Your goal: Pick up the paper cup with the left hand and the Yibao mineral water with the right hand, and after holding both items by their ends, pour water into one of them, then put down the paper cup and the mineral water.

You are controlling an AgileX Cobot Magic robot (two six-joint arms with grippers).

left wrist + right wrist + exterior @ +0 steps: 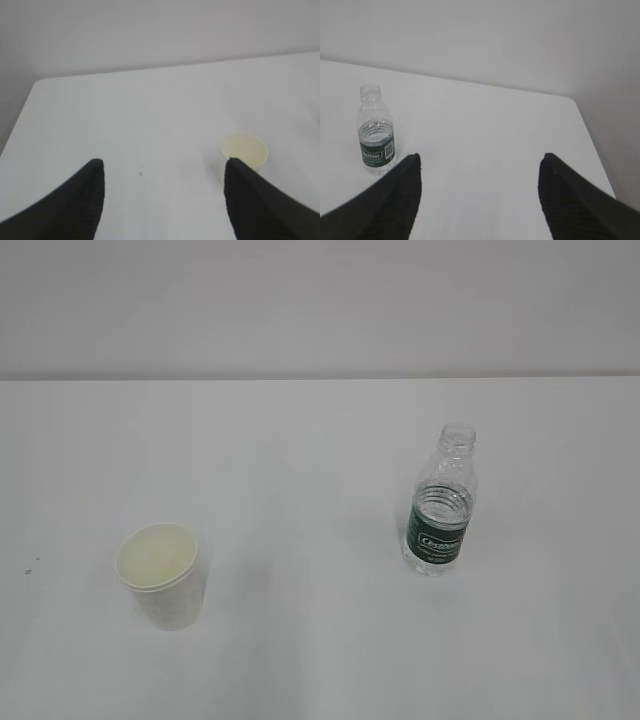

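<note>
A small white paper cup (163,580) stands upright on the left of the white table (320,490), its inside pale yellow. To the right stands the capless Yibao mineral water bottle (440,510) with a dark green label. Neither arm shows in the exterior view. In the left wrist view my left gripper (163,162) is open over bare table; the cup (244,152) sits just behind its right finger (260,205), partly hidden by it. My right gripper (480,157) is open too, with the bottle (376,132) beyond and outside its left finger (385,205).
A plain pale wall runs behind the table. The table's left edge and rounded far corner (37,85) show in the left wrist view, its right edge (592,140) in the right wrist view. Small dark specks (140,173) lie on the tabletop.
</note>
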